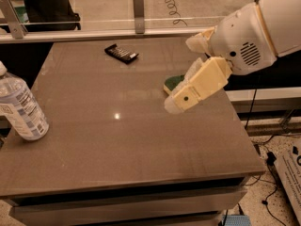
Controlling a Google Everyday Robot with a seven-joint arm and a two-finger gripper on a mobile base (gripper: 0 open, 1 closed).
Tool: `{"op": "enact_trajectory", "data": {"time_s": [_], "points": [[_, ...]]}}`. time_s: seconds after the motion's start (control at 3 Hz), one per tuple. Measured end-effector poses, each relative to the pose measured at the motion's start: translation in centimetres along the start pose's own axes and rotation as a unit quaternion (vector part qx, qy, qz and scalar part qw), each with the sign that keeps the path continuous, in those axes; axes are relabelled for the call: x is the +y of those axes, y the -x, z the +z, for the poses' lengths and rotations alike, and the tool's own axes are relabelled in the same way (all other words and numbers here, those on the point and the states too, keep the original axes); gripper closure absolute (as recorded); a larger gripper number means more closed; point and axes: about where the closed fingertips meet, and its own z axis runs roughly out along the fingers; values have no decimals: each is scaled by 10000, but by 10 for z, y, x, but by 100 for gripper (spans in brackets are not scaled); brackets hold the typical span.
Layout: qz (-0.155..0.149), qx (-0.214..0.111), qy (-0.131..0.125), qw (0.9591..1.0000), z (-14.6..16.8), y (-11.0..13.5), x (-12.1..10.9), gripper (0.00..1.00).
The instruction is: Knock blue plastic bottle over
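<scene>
We see the blue plastic bottle [21, 108] standing upright at the left edge of the desk [141, 145], cap up, long axis vertical. The pincer [175, 103] hangs over the right half of the desk, partly covering the green sponge [173, 80] and well apart from the bottle. We can tell that it is apart. From the pincer the bottle lies straight across toward the left edge, with bare desk between. We judge the next move needs a long sweep that way, striking the bottle high on its side. A black device [121, 53] lies near the back edge, off that path.
</scene>
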Motion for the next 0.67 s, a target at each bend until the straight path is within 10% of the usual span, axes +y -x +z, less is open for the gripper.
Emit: {"op": "enact_trajectory", "data": {"time_s": [0.67], "points": [[-19,-745,178,9971,74,10,30,0]]}}
